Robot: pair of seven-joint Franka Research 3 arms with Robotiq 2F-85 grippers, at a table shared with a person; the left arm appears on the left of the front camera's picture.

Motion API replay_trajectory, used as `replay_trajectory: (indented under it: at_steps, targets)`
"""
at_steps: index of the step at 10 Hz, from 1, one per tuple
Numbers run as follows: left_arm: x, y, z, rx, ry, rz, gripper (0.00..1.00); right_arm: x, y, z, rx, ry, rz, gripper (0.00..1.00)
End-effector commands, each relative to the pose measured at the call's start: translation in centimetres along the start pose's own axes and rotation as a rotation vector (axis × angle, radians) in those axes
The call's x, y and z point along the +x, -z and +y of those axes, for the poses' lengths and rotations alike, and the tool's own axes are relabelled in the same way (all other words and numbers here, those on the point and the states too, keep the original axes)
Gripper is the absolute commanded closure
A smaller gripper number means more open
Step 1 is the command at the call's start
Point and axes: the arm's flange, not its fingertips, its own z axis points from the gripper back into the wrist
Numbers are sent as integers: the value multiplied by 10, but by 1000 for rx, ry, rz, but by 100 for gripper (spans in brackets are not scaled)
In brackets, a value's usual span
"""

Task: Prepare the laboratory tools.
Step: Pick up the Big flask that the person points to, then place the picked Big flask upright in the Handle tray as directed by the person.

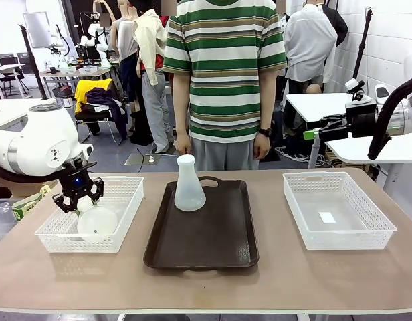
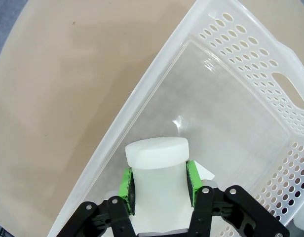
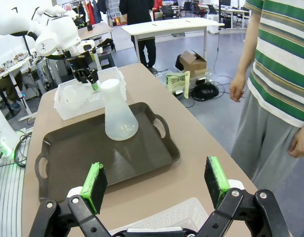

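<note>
Over table's (image 1: pixel 273 281) basket (image 1: pixel 92 242), left fingers (image 2: pixel 125 190) clamp flask (image 2: pixel 157 154) at neck; right fingers (image 3: pixel 95 185) spread wide.

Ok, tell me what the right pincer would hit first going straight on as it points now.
Probably nothing on the table; the open right pincer points nearly level, over the tray and past the table's far edge. Depth is hard to judge.

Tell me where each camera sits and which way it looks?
Front view: sits between the arms, looks across the table at the person; left arm shows.
Left wrist view: on that arm, looks into a basket; left hand shut on a flask.
Right wrist view: on the right arm, looks across the tray; open right hand below.
Front and right wrist views share the upright flask on the tray.
</note>
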Motion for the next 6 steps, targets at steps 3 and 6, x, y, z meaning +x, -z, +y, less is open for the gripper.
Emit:
replay_trajectory:
  at_steps: [3, 6]
  targets:
    - [0, 0, -2, 0, 2, -1, 100, 1, 0, 1, 1, -6, 15, 0]
    - [0, 0, -2, 0, 2, -1, 100, 1, 0, 1, 1, -6, 15, 0]
